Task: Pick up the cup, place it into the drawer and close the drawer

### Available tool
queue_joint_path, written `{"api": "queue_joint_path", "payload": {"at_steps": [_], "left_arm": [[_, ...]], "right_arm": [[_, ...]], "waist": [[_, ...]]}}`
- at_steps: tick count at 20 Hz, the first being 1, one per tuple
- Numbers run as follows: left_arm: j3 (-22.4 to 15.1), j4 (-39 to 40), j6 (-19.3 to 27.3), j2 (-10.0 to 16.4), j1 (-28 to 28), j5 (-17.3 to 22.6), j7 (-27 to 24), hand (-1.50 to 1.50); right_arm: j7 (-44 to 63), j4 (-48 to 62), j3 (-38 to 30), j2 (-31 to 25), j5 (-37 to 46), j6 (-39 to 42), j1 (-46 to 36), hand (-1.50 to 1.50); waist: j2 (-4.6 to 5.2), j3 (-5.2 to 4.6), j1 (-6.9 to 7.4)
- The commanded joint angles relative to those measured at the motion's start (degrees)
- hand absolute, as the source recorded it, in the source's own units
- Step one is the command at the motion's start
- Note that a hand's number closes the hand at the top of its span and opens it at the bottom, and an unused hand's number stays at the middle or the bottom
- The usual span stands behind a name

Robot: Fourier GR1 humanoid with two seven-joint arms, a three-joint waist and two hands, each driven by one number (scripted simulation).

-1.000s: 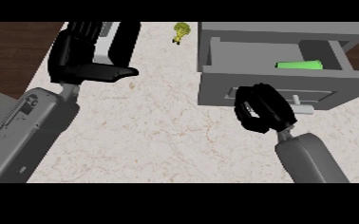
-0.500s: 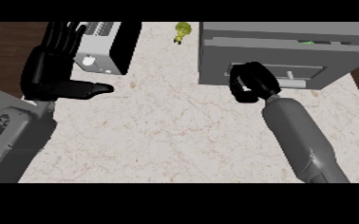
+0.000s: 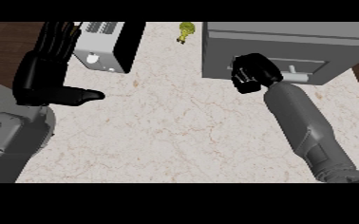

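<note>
I'm watching my left hand [image 3: 42,76] resting at the left edge, fingers straight, released. My right hand [image 3: 251,73] is clenching on nothing, knuckles against the closed front of the grey box-shaped drawer [image 3: 312,50]. I'm not seeing the cup.

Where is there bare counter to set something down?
Widest bare counter: centre, between the left hand and right forearm. A narrower strip runs between the grey appliance and drawer unit, a small yellow-green object at its far end. Crowded where the right hand sits at that unit's front.
</note>
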Motion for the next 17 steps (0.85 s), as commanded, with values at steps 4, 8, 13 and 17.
{"api": "queue_joint_path", "payload": {"at_steps": [4, 8, 13, 17], "left_arm": [[0.5, -0.7, -3.8, -0.1, 0.1, 1.8, 0.9, -1.50], [0.4, 0.3, -3.8, -0.6, 1.0, 0.8, -0.6, -1.50], [-0.1, 0.9, -4.6, -1.0, 1.0, 0.5, -0.9, -1.50], [-1.3, 2.0, -4.9, -2.9, 1.7, -0.2, -2.1, -1.50]], "right_arm": [[-0.1, 7.6, -4.0, -6.1, -1.3, 1.1, -5.6, 1.50], [-1.1, 7.7, -5.9, -6.7, -3.4, 2.9, -7.0, 1.50], [-2.6, 7.3, -7.4, -8.3, -4.8, 3.5, -7.7, 1.50], [-3.4, 7.6, -7.6, -7.3, -4.9, 2.6, -7.3, 1.50]], "waist": [[2.01, 0.34, 1.90], [2.32, 0.33, 2.33], [2.61, 0.34, 2.86], [2.73, 0.29, 2.65]]}}
